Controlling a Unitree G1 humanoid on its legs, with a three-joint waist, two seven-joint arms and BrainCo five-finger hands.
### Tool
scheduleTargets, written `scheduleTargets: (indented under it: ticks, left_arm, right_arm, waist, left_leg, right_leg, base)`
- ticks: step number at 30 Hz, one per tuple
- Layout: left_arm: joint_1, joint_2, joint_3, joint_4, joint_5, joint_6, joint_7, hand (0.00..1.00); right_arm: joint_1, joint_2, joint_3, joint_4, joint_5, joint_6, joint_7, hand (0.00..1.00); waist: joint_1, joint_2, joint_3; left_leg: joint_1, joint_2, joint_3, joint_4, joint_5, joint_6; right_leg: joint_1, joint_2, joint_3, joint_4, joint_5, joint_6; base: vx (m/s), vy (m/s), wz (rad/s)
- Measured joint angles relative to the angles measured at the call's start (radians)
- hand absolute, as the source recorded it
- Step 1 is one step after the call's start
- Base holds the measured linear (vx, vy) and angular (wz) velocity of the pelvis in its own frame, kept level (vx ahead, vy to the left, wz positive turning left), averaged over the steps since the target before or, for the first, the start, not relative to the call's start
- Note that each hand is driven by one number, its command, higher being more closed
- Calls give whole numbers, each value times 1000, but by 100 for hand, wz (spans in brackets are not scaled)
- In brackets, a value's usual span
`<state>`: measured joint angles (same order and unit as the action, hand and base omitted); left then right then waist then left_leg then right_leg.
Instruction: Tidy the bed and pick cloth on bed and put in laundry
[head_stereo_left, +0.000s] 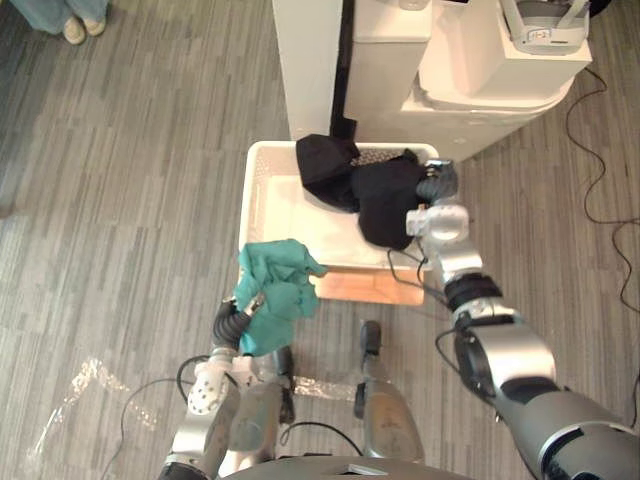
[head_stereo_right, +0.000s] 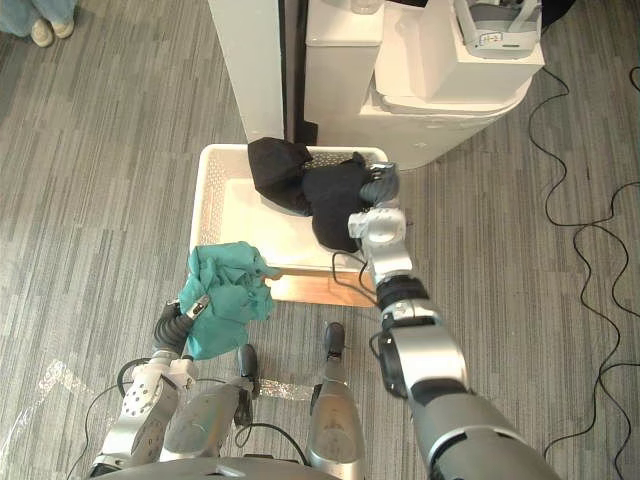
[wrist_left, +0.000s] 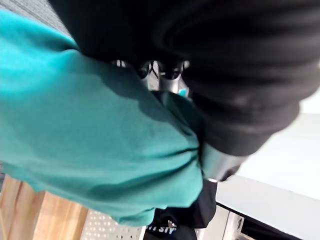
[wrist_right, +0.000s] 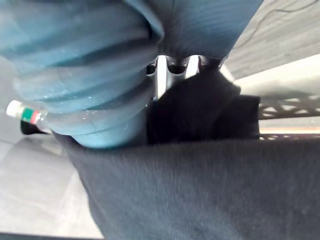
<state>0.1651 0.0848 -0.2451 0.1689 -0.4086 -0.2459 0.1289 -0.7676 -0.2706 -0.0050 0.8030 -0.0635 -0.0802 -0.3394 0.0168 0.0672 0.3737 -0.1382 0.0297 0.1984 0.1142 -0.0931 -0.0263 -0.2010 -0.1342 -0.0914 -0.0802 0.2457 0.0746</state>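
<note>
Teal cloth bunched, clamped in left hand, hanging at near left corner of white basket, black cloth heaped across basket's far side, right hand against it, grip cannot be told, grey plank floor.

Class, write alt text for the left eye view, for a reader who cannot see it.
The left robot hand holds a teal cloth at the near left corner of a white laundry basket on a wooden stand above a grey floor. The right robot hand is at a black cloth at the basket's far right.
</note>
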Motion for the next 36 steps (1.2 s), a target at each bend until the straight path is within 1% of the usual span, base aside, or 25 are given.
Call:
scheduleTargets:
  ticks: [1,2,4,5,6,7,9,11,13,15,17,19,22,24,25,27,30,31,34,36]
  left_arm:
    - [0,-7,6,0,0,1,1,100]
    - [0,-16,10,-1,0,1,9,100]
    - [3,-15,12,-2,0,3,17,100]
    - [10,-15,16,-5,0,3,19,100]
    - [16,-16,26,-11,0,6,20,100]
    - [23,-17,30,-25,0,8,23,100]
    - [44,-18,33,-63,1,9,33,100]
    - [60,-26,32,-83,1,9,41,100]
    - [54,-30,28,-92,2,9,42,100]
    - [57,-29,28,-120,3,9,46,100]
    - [57,-28,29,-157,22,9,64,100]
    - [50,-28,29,-176,27,8,69,100]
    - [44,-29,35,-223,40,8,88,100]
    - [41,-30,52,-242,40,7,92,100]
    - [37,-36,64,-256,39,7,105,100]
    - [36,-50,89,-295,38,7,112,100]
    - [13,-55,120,-354,38,-8,134,100]
    - [-1,-52,126,-355,39,-20,139,100]
    - [-30,-45,143,-354,115,-32,172,100]
    - [-31,-42,145,-352,185,-32,181,100]
  right_arm:
    - [41,24,8,-33,-20,1,0,0]
    - [109,61,31,-88,-32,2,0,0]
    - [170,95,46,-133,-66,3,0,0]
    - [212,119,54,-175,-88,6,0,0]
    - [240,131,67,-209,-102,9,0,0]
    - [263,140,73,-246,-106,10,0,0]
    - [305,141,78,-293,-141,12,0,0]
    - [340,141,78,-333,-148,15,-2,0]
    - [361,134,76,-370,-182,16,-10,0]
    - [381,132,69,-400,-209,17,-15,0]
    - [405,138,62,-404,-261,18,-23,0]
    - [421,141,61,-407,-290,19,-29,0]
    - [454,143,40,-475,-304,27,-51,0]
    - [465,144,7,-484,-335,35,-66,0]
    - [476,145,-22,-484,-335,45,-79,0]
    - [503,145,-69,-482,-334,48,-91,0]
    - [564,145,-122,-472,-312,58,-103,0]
    - [594,144,-126,-471,-297,58,-103,0]
    - [689,147,-128,-439,-284,56,-98,0]
    - [754,163,-138,-355,-276,54,-90,0]
  waist:
    - [-4,0,0]
    - [-10,0,0]
    - [-8,-6,-3]
    - [-8,-19,-13]
    - [-9,-28,-21]
    - [-12,-30,-23]
    - [-14,-31,-30]
    - [-14,-35,-61]
    - [-19,-37,-73]
    - [-18,-43,-81]
    - [-16,-59,-121]
    - [-13,-63,-127]
    - [-11,-65,-133]
    - [-11,-69,-141]
    - [-12,-72,-148]
    - [-12,-76,-156]
    - [-19,-77,-175]
    - [-20,-78,-183]
    - [-27,-82,-199]
    - [-36,-95,-209]
  left_leg:
    - [2,4,2,12,-8,0]
    - [8,12,8,23,-18,0]
    - [18,15,17,25,-27,-4]
    - [23,13,22,25,-39,-9]
    - [23,12,24,26,-43,-9]
    - [23,19,24,28,-44,-12]
    - [42,40,23,28,-44,-26]
    - [48,54,25,22,-45,-36]
    - [61,61,20,20,-47,-42]
    - [88,65,20,13,-47,-42]
    - [99,65,20,4,-46,-43]
    - [113,65,20,4,-46,-43]
    - [122,63,20,3,-46,-43]
    - [123,61,20,0,-46,-42]
    - [124,59,19,-5,-43,-39]
    - [131,54,20,-16,-36,-37]
    - [139,49,24,-29,-26,-37]
    - [140,49,25,-27,-26,-37]
    - [138,50,34,-29,-27,-38]
    - [140,48,47,-29,-33,-45]
  right_leg:
    - [7,2,1,0,-1,-1]
    - [22,8,1,0,-9,-11]
    - [37,12,1,0,-32,-31]
    - [44,8,0,0,-68,-31]
    - [45,4,0,0,-90,-17]
    - [48,6,-3,0,-95,-11]
    - [67,27,-7,0,-98,-2]
    - [69,37,-12,0,-102,2]
    - [85,44,-23,0,-102,3]
    - [103,49,-25,0,-102,3]
    - [105,50,-26,0,-101,2]
    - [120,50,-26,0,-96,0]
    - [130,49,-26,0,-85,-3]
    - [130,47,-28,0,-82,-4]
    - [130,45,-29,0,-82,-4]
    - [130,41,-29,0,-82,-3]
    - [130,38,-25,0,-81,-2]
    - [130,38,-22,0,-81,-2]
    - [130,39,-1,-1,-81,-1]
    - [129,36,8,-1,-100,1]
  base:
    - [-28,-27,-5]
    - [-35,-29,-4]
    - [-38,-32,-9]
    - [-31,-69,-11]
    - [-23,-78,-2]
    - [13,-93,2]
    - [42,-119,-1]
    - [79,-84,-6]
    - [95,-35,5]
    - [75,-5,4]
    - [75,8,3]
    - [44,22,7]
    - [-24,29,4]
    - [-44,5,1]
    - [-58,-6,2]
    - [-73,-17,0]
    - [-66,-21,-5]
    - [-85,-35,-8]
    - [-107,-37,-11]
    - [-104,-43,-14]
